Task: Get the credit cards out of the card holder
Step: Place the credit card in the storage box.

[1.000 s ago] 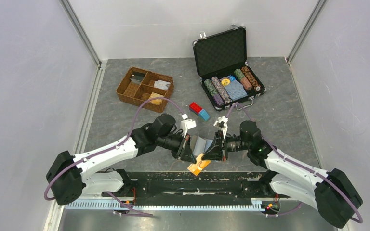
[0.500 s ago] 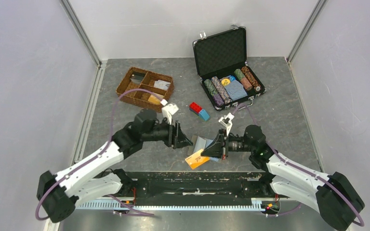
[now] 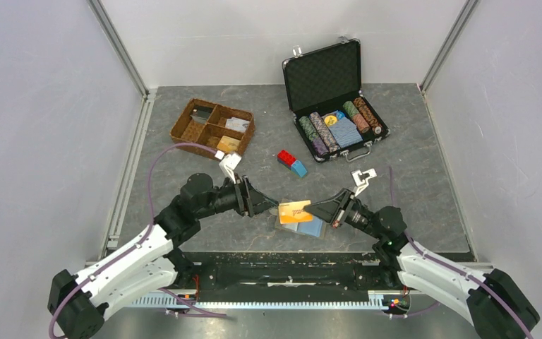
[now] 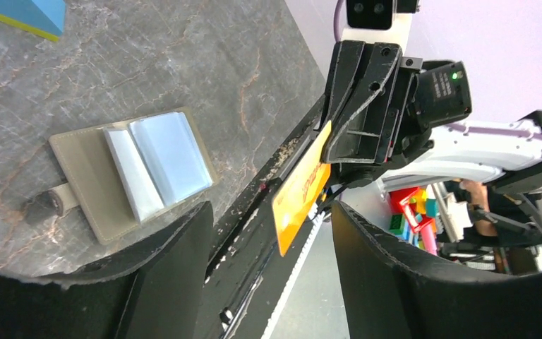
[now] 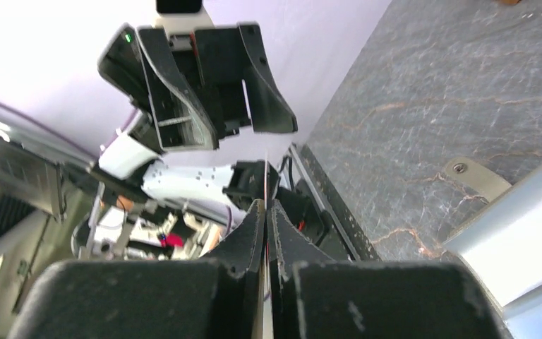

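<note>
Beneath orange card, card holder half-hidden

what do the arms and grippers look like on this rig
Both arms have white shell links, as on the left arm and right arm, joined by bulky black joints. A thin purple cable loops along each. The left gripper and right gripper are black, two-fingered, each topped by a white camera bracket. A green light glows on the right wrist.

Left arm, right arm: white links, black joints, purple cables; green LED, seemingly on wrist.
</note>
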